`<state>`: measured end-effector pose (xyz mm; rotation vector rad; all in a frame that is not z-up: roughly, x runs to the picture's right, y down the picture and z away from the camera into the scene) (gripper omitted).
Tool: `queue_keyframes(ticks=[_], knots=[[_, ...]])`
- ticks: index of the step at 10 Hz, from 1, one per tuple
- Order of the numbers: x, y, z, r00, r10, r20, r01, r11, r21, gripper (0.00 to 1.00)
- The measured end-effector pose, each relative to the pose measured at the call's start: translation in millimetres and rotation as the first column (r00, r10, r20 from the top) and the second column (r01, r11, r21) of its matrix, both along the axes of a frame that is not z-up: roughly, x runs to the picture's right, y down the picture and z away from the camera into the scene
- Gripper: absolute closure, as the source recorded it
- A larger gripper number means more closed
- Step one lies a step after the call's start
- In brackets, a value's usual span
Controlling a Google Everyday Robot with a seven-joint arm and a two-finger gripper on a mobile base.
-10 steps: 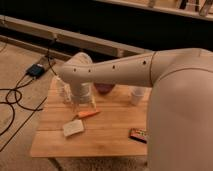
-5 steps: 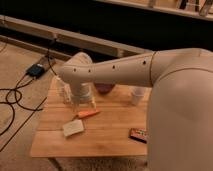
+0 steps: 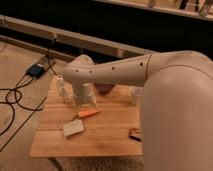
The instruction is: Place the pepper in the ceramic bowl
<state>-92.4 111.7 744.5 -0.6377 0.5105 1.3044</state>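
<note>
gripper (image 3: 85,103) well above the wooden worktop (image 3: 110,142), fingers spread, grasping nothing. beneath, flat on the wood: orange-red pepper (image 3: 89,113). behind, partly hidden by the arm: maroon ceramic bowl (image 3: 104,89). near the pepper, a pale block (image 3: 73,128).

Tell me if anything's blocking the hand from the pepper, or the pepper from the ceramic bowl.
Nothing visible does. The open hand hangs well above the pepper, and the ceramic bowl sits close behind it, partly hidden by the arm, with nothing between them.
</note>
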Motion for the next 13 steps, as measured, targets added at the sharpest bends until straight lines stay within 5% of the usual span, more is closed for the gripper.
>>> queue_keyframes(ticks=[4, 7, 10, 12, 13], knots=[[6, -7, 55.3, 0.999, 0.046, -0.013, -0.046, 0.9989, -0.011, 0.35], [7, -9, 75.1, 0.998, 0.063, -0.032, -0.063, 0.9978, -0.018, 0.35], [1, -5, 80.4, 0.996, -0.061, 0.062, 0.063, 0.9975, -0.032, 0.35], [-8, -2, 77.1, 0.965, -0.185, 0.186, 0.193, 0.9808, -0.027, 0.35], [-11, -2, 76.1, 0.938, -0.247, 0.244, 0.258, 0.9661, -0.014, 0.35]])
